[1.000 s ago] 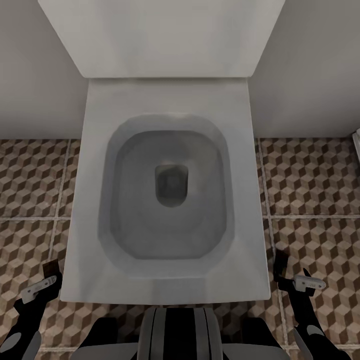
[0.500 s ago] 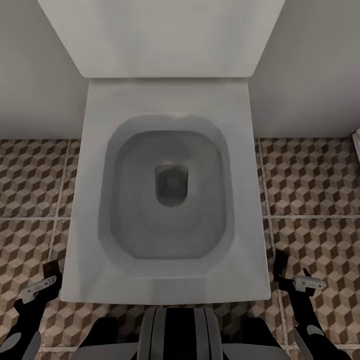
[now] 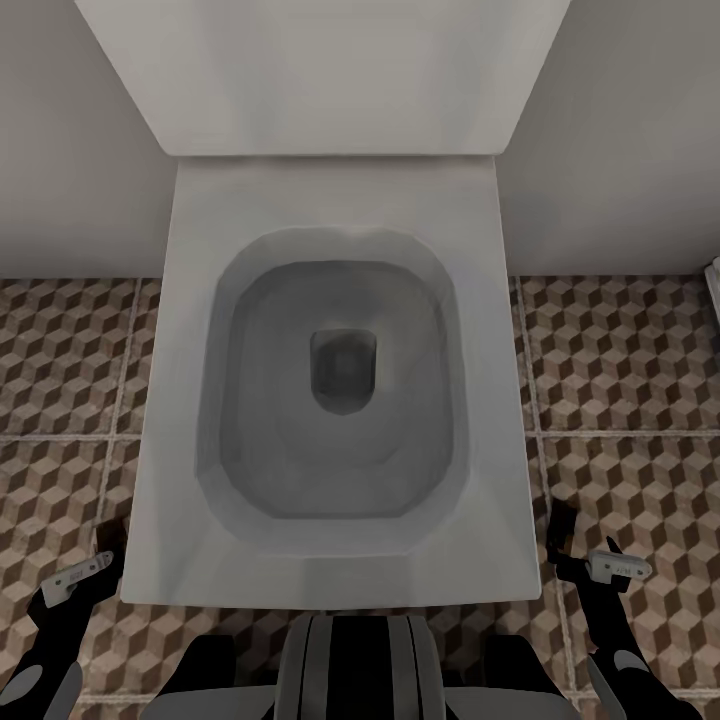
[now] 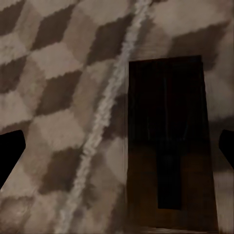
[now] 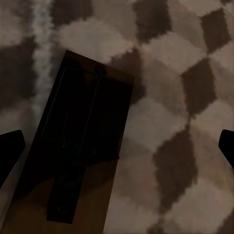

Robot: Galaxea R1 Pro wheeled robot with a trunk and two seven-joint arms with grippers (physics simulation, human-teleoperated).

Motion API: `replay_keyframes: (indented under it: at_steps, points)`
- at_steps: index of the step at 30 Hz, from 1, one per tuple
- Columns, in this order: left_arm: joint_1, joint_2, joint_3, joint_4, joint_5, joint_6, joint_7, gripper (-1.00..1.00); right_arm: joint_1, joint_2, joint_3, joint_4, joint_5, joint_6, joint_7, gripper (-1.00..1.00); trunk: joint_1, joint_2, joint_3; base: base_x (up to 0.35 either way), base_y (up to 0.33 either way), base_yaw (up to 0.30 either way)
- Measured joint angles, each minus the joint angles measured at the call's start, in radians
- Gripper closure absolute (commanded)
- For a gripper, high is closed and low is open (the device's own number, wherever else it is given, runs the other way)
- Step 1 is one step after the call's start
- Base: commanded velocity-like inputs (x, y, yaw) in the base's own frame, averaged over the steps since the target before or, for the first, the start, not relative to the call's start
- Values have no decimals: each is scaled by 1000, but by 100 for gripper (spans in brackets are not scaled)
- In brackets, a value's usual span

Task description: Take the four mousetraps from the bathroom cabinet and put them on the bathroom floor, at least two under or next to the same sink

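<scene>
Head view: white toilet (image 3: 335, 380) centre frame, cube-pattern bathroom floor (image 3: 630, 360) on both sides. Left gripper (image 3: 95, 560) at lower left, right gripper (image 3: 575, 555) at lower right, both low over the tiles w/ fingers spread wide, holding nothing. 1 mousetrap (image 4: 168, 146) lies flat on the floor under the left gripper, beside a grout line (image 4: 105, 122); another mousetrap (image 5: 80, 151) lies flat under the right.

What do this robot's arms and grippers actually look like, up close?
Both arms are mostly black with grey joint sections near the bottom corners of the head view. The left gripper and right gripper each carry a small light-grey bracket above dark, slim fingers. In the wrist views the fingertips show as plain black shapes. No cables or markings are clear.
</scene>
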Motion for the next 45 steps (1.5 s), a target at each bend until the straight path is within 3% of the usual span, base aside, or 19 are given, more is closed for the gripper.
replay_keyframes:
  at_steps: [31, 45]
  points:
    - [0, -2, 3, -2, -1, 0, 5, -100, 0, 0, 0, -1, 0, 0, 0, -100, 0, 0, 0, -4, 0, 0]
    - [0, -1, 3, -2, -1, 0, 6, -100, 0, 0, 0, 0, 0, 0, 0, -100, 1, 0, 0, -291, 0, 0]
